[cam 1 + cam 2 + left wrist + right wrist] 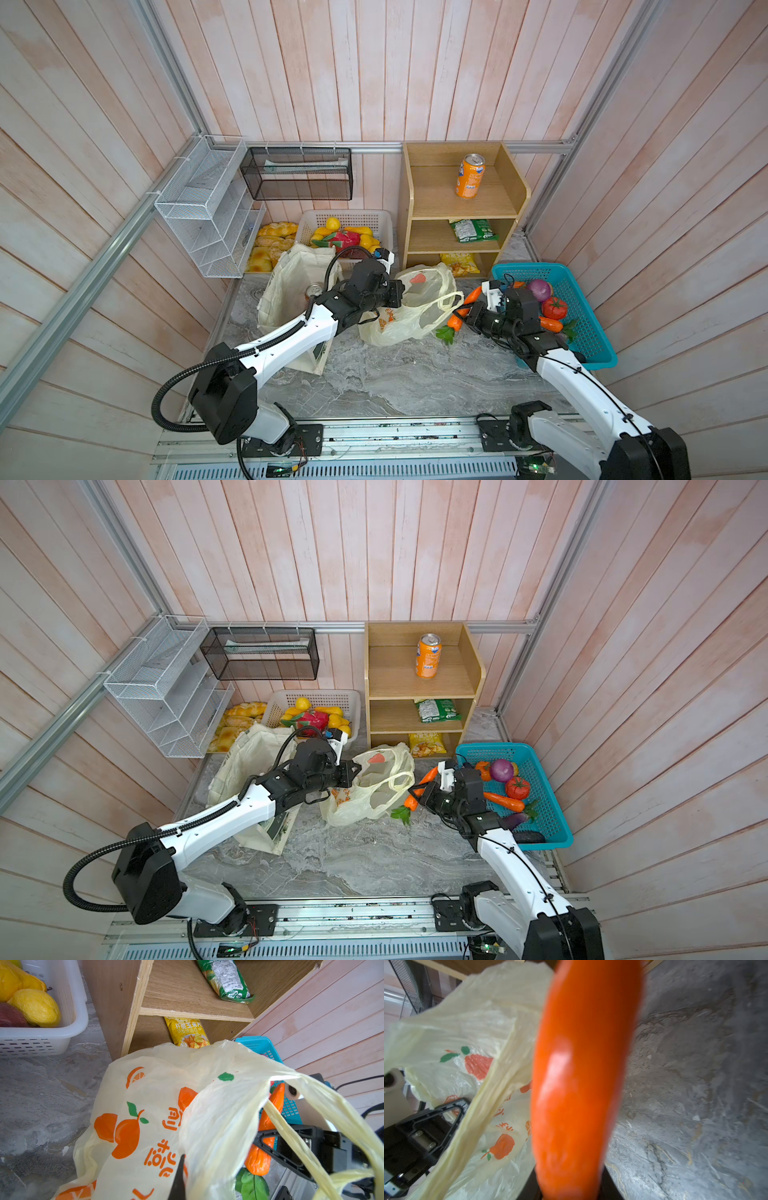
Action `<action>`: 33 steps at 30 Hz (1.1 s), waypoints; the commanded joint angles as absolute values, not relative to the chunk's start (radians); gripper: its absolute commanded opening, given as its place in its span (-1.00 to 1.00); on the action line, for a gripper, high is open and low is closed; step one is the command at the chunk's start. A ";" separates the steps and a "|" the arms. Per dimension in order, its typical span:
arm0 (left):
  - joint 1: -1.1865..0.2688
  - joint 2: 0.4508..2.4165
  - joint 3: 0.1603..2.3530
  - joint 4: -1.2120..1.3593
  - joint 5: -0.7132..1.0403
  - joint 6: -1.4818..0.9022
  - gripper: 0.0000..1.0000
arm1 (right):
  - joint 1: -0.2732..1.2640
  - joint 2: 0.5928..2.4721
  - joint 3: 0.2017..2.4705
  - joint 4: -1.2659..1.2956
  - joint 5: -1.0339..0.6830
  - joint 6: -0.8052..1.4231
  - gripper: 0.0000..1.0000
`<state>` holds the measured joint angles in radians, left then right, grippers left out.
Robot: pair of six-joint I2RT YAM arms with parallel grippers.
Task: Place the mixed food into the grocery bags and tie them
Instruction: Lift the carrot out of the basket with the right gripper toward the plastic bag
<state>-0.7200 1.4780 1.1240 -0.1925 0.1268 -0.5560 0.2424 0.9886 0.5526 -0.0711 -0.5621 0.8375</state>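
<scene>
The left gripper is pressed together on the rim of the plastic bag, and the bag's mouth stands open beyond it. The right gripper pinches a carrot across its middle, leaves hanging down. The carrot is just beside the bag's handle loop, outside the mouth. Behind the left arm stands the tote, with a can inside.

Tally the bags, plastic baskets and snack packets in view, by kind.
Bags: 2 (canvas tote, plastic bag)
Plastic baskets: 2 (white basket, blue basket)
Snack packets: 2 (green packet, yellow packet)
Total: 6
</scene>
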 commanded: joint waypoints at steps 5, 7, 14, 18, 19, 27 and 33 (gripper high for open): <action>-0.715 1.504 1.164 -0.176 0.142 -0.563 -1.00 | 0.293 0.984 0.535 -0.080 -0.663 0.777 -0.67; -0.714 1.507 1.168 -0.176 0.144 -0.560 -1.00 | 0.293 0.955 0.510 -0.100 -0.690 0.758 -0.67; -0.715 1.529 1.195 -0.192 0.149 -0.537 -1.00 | 0.306 0.910 0.442 -0.128 -0.748 0.723 -0.68; -0.715 1.532 1.197 -0.189 0.149 -0.535 -1.00 | 0.316 0.915 0.424 -0.120 -0.760 0.718 -0.71; -0.715 1.533 1.198 -0.189 0.150 -0.535 -1.00 | 0.318 0.919 0.424 -0.116 -0.766 0.714 -0.71; -0.714 1.541 1.198 -0.188 0.177 -0.501 -1.00 | 0.363 0.984 0.472 -0.122 -0.789 0.652 -0.69; -0.715 1.516 1.168 -0.185 0.223 -0.365 -1.00 | 0.363 1.062 0.566 -0.180 -0.791 0.542 -0.64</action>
<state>-0.7197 1.5253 1.1687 -0.1936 0.1833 -0.4652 0.3595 1.0389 0.4965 -0.1429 -0.7742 0.6281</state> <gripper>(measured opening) 0.055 0.279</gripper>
